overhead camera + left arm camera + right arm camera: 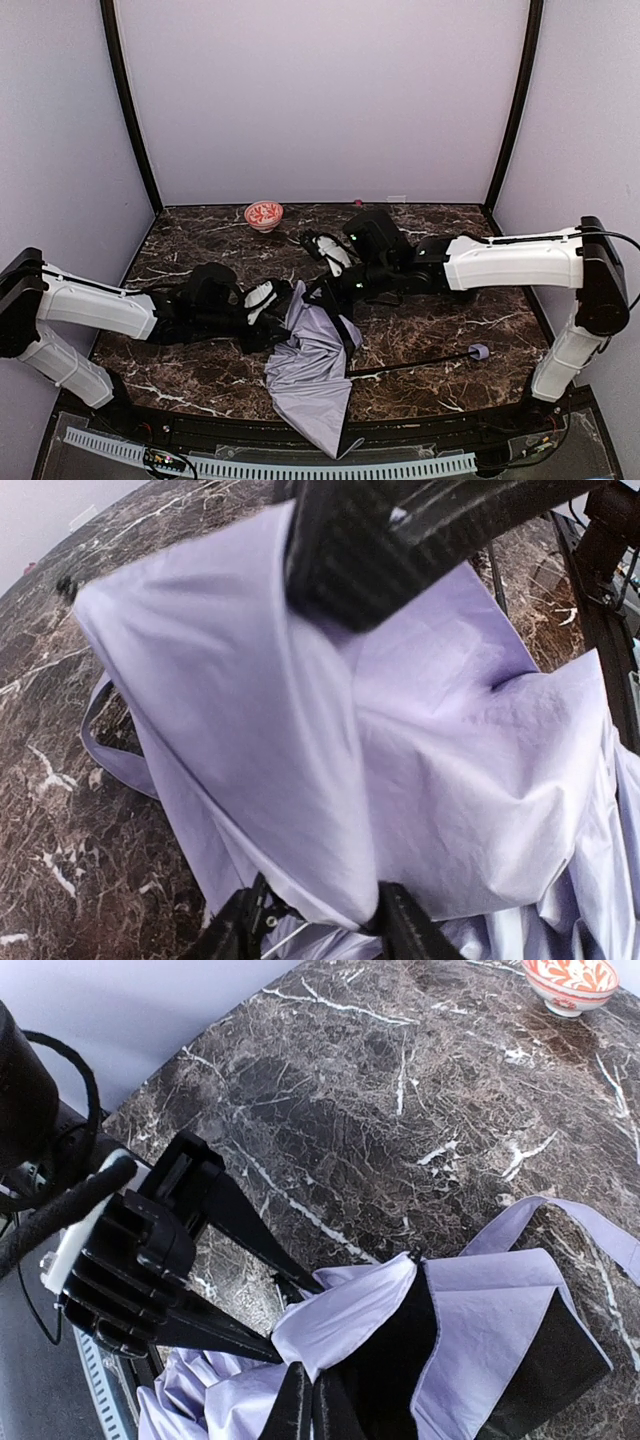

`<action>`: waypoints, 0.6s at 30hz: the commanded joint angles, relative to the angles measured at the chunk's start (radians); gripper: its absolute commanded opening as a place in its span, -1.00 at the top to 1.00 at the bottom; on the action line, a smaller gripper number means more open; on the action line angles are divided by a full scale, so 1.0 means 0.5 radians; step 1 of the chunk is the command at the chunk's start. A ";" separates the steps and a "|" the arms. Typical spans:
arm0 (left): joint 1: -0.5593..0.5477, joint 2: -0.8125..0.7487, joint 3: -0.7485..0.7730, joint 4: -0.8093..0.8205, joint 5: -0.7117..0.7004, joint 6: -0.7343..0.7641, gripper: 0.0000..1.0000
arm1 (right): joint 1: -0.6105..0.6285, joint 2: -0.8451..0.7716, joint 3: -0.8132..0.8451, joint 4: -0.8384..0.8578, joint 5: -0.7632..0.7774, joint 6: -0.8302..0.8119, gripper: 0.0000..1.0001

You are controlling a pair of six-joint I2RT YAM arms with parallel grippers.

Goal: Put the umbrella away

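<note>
The umbrella [312, 372] lies half collapsed at the table's front centre, pale lavender outside and black inside. Its thin black shaft [410, 365] runs right to the small lavender handle [479, 351]. My right gripper [326, 294] is at the canopy's upper edge. In the right wrist view it [315, 1405] is shut on a fold of the fabric [350, 1320]. My left gripper [284, 303] meets the same edge from the left. In the left wrist view it [318, 920] has its jaws apart with a fabric fold [330, 780] between them. A loose lavender strap [100, 750] trails on the table.
A red patterned bowl [263, 214] stands at the back, also in the right wrist view [570, 980]. A small red object [357, 203] sits by the back wall. The canopy hangs over the table's front edge [330, 440]. Both arms lie low, close together.
</note>
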State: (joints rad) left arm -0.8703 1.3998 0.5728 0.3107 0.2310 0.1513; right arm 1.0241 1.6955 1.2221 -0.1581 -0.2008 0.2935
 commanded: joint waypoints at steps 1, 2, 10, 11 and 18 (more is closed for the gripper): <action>0.004 -0.011 0.003 0.141 0.162 0.073 0.31 | -0.060 -0.272 -0.155 0.166 -0.114 0.128 1.00; 0.004 -0.008 -0.005 0.165 0.208 0.081 0.39 | -0.073 -0.324 -0.217 0.228 -0.148 0.158 1.00; 0.004 0.017 -0.019 0.222 0.352 0.068 1.00 | -0.261 -0.630 -0.565 0.481 -0.238 0.370 1.00; 0.004 0.017 -0.022 0.216 0.355 0.069 1.00 | -0.292 -0.668 -0.623 0.511 -0.251 0.397 1.00; 0.004 0.042 0.008 0.154 0.406 0.088 0.99 | -0.431 -0.854 -0.932 0.650 -0.259 0.487 1.00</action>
State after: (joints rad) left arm -0.8703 1.4151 0.5732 0.4263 0.3889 0.1799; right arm 0.8345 1.3113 0.8070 0.0433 -0.3229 0.4923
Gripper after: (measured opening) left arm 0.006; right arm 0.004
